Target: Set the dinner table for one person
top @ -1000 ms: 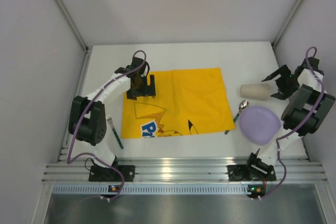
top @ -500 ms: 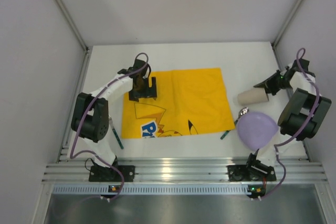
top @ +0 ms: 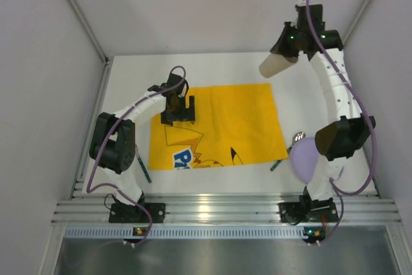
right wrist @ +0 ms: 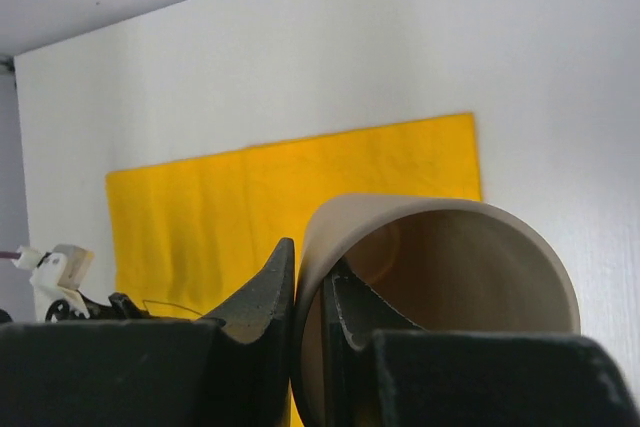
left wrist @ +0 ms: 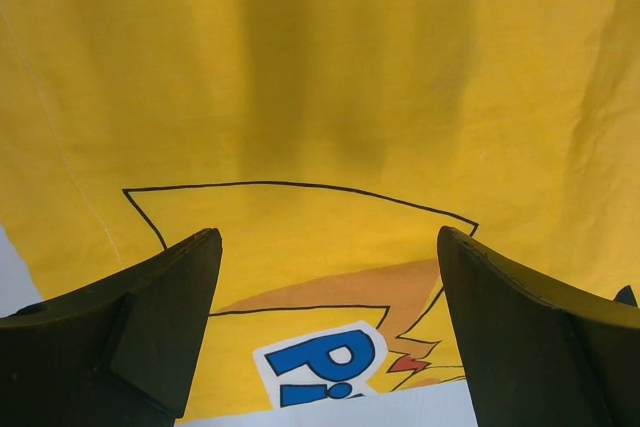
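The right gripper (right wrist: 305,272) is clamped on the rim of the beige cup (top: 273,66), one finger inside, holding it in the air above the yellow mat's (top: 219,127) far right corner. The left gripper (left wrist: 330,247) hangs spread wide over the mat's far left part, gripping nothing. The dinner table (top: 212,69) lies under the mat, a purple plate (top: 306,159) just right of it.

The cup (right wrist: 440,287) has its wall between your right gripper (right wrist: 308,267) jaws, above the table (top: 129,82); the mat (top: 219,127) lies below-left of them. Your left gripper (left wrist: 330,247) jaws straddle the mat, fork (top: 140,162) near-left, plate (top: 304,159) and spoon (top: 297,138) far right
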You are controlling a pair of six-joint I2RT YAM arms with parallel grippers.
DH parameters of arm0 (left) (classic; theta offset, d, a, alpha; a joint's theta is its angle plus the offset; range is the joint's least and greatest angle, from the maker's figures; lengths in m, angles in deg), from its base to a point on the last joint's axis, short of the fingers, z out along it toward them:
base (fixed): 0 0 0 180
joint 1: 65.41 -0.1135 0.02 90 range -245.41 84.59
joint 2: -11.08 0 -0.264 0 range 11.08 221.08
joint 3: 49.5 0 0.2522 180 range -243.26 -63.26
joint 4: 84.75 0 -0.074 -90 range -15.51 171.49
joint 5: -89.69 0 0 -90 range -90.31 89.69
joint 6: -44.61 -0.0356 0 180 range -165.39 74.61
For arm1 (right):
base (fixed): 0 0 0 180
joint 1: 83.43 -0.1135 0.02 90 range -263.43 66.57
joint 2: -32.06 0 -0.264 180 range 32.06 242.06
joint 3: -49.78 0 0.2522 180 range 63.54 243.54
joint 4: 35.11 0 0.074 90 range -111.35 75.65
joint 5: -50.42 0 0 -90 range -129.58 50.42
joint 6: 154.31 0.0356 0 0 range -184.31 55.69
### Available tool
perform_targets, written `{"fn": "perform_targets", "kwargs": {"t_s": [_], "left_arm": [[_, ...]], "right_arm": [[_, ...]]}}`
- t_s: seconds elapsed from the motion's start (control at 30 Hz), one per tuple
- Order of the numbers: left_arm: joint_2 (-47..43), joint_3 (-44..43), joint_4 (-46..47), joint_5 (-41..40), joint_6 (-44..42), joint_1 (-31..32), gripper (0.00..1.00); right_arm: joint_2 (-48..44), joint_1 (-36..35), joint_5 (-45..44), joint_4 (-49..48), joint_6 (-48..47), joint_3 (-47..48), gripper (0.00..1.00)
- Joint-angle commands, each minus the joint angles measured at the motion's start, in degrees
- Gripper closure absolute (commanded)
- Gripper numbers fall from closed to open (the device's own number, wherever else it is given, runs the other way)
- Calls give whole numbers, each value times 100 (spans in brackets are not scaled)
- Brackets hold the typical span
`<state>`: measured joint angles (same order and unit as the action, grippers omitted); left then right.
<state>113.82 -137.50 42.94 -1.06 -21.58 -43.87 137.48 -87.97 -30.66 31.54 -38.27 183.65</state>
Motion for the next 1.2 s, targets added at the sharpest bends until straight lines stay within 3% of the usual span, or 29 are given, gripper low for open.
{"fn": "perform_targets", "kwargs": {"t_s": [0.0,0.17,0.3,0.4,0.8,0.87,0.9,1.0,1.17], "left_arm": [[-131,-126,128,49,-87,17,6],[-403,102,128,31,-158,17,6],[-614,295,180,-30,-193,17,6],[-763,445,198,-65,-193,8,5],[-1142,735,154,-311,-175,-18,3],[-1177,744,128,-311,-132,-36,2],[-1203,744,119,-320,-114,-45,2],[-1326,762,23,-390,-52,-36,2],[-1651,884,-241,-838,141,-45,2]], "right_arm": [[767,-722,-1084,644,-178,642,100],[1682,-1259,-1691,653,-319,1232,100],[2297,-1725,-2770,934,-459,1752,100],[2482,-1901,-3185,891,-469,1543,100],[2290,-2104,-3240,48,-100,330,99],[2071,-2139,-3248,-76,-99,75,83],[1983,-2183,-3257,-163,-99,-188,65],[1657,-2244,-3196,-156,-56,-488,44],[849,-2332,-3152,-147,-82,-761,33]]}}
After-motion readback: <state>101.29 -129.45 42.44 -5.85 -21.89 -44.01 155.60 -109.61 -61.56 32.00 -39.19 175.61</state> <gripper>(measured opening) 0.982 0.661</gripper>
